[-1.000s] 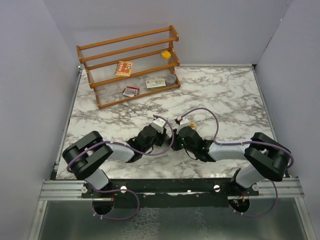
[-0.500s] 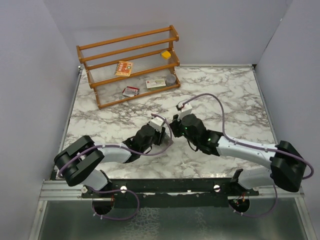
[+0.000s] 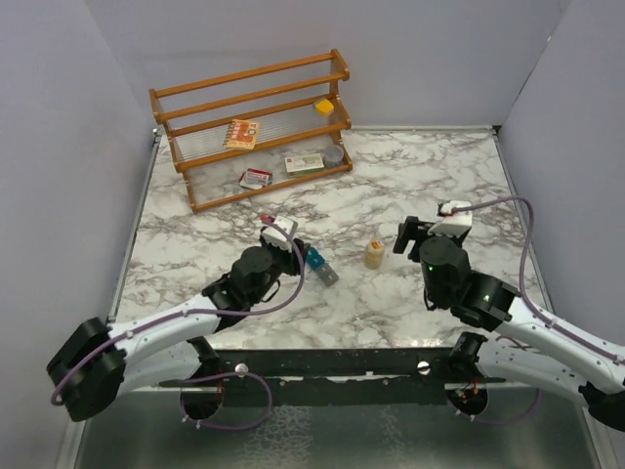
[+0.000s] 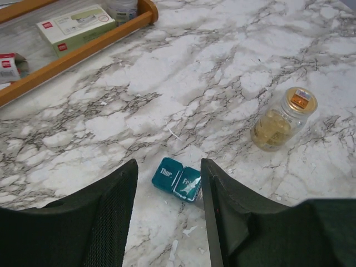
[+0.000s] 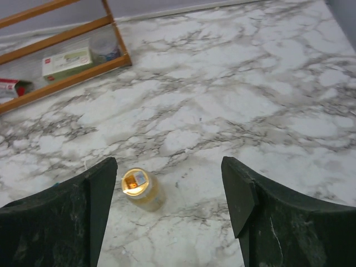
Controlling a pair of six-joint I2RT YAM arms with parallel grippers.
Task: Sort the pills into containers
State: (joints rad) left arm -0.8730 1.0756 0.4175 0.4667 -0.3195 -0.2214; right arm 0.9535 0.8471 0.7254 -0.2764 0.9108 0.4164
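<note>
Teal-blue and grey, the pill organiser [image 3: 319, 265] lies flat on the marble table [image 3: 439, 176], a short strip of joined square cells near the middle of the near half, its teal end pointing towards the rack and its grey end towards the arms. The left gripper [image 4: 168, 164] hangs well above it with its jaws spread: in the left wrist view the two teal cells (their lids read "Thur" and "Fri") sit on the marble between the black fingers [image 4: 105, 214], with a clear gap to the left finger and the right finger just beside the strip's corner; whether that corner touches cannot be told, and the grey cells are hidden there. To the right of the strip, near it but apart, stands a small clear pill bottle [image 3: 374, 253] of yellowish capsules with a gold cap. The right gripper [image 5: 169, 167] is raised on the right side with its jaws wide apart and nothing between them; the bottle appears just inside its left finger in the right wrist view, on the table below. At the far left stands a wooden rack [image 3: 249, 98] holding a green-and-white box [image 4: 78, 23] and other flat packets
</note>
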